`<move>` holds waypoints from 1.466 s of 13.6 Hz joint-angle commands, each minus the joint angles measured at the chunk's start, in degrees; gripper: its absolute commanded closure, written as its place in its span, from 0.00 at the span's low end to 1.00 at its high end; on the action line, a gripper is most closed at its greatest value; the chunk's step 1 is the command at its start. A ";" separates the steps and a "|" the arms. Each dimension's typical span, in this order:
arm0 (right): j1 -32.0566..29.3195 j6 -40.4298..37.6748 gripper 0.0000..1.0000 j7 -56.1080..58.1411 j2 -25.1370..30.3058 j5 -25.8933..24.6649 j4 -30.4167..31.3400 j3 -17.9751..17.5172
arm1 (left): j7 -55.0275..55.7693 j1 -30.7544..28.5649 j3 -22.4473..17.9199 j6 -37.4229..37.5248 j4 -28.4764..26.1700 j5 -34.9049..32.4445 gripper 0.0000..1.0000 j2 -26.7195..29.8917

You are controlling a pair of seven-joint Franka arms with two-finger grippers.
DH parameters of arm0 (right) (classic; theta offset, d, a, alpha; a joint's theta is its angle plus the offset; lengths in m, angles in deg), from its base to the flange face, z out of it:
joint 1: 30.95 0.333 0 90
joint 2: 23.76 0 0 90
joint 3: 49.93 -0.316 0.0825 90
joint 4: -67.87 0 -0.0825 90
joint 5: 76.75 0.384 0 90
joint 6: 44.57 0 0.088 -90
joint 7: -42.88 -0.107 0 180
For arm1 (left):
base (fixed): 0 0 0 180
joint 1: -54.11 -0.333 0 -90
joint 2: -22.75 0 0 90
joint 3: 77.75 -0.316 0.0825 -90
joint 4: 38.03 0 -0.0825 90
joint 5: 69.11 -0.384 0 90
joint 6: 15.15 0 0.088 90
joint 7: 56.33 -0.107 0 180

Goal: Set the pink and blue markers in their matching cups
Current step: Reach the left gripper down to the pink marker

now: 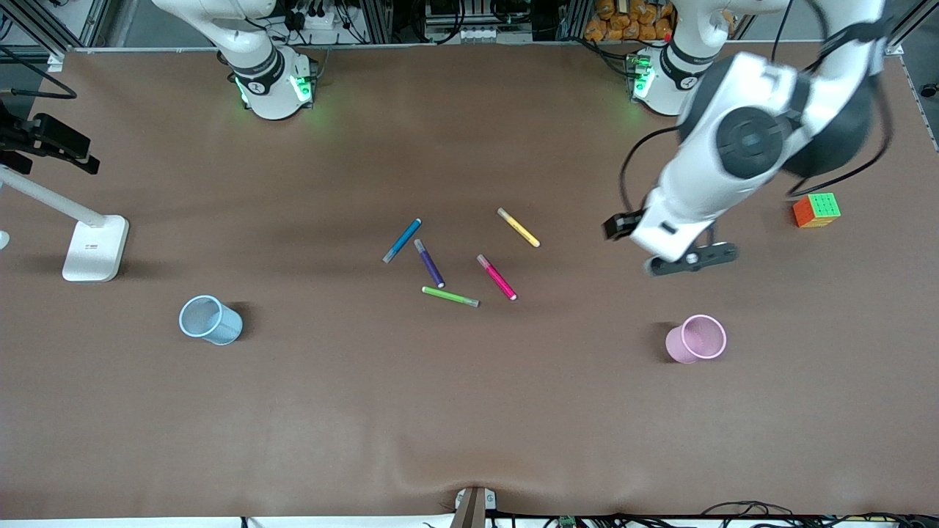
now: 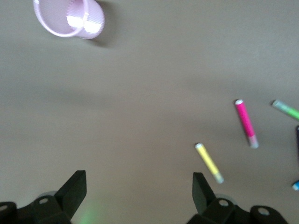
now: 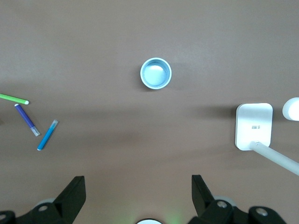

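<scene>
- No marker has been taken up yet; the step in hand is judged to be the approach to the first pick.
- The left hand point(image 1: 689, 260) is held in the air with its fingers point(image 2: 74, 189) wide apart and empty, over bare table between the markers and the pink cup point(image 1: 697, 339).
- The right hand point(image 3: 138, 196) is likewise spread and empty, held high over the table; that arm waits.
- The pink marker point(image 1: 497, 277) and blue marker point(image 1: 402, 240) lie flat mid-table, slim, pale-capped, among purple, green and yellow pens.
- The blue cup point(image 1: 210, 320), mesh-walled, stands toward the right arm's end.
- Next, a descent onto the pink marker is called for, with the fingers set across its barrel.
</scene>
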 commanded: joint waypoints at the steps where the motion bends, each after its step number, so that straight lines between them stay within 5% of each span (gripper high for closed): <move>1: -0.34 -0.14 0.00 0.34 1.06 -0.34 0.52 -0.18 | 8.36 3.76 -0.05 -5.12 1.24 -0.80 0.00 -4.31; 7: -0.25 0.20 0.00 0.25 0.70 -0.34 0.26 -0.18 | 27.42 12.99 -0.31 -16.73 1.94 -6.22 0.00 -13.54; 11: -0.34 0.73 0.00 0.25 -2.63 -1.22 -0.97 -0.18 | 41.14 19.14 -0.48 -19.03 8.51 -13.17 0.00 -21.88; 16: -0.69 1.53 0.00 0.34 -13.51 -4.20 -1.94 -0.09 | 52.14 23.28 -0.75 -21.57 11.35 -21.79 0.23 -28.66; 20: -0.86 2.66 0.00 0.25 -15.46 -4.91 -2.03 -0.01 | 55.67 25.13 -0.75 -21.75 11.17 -23.12 0.35 -30.60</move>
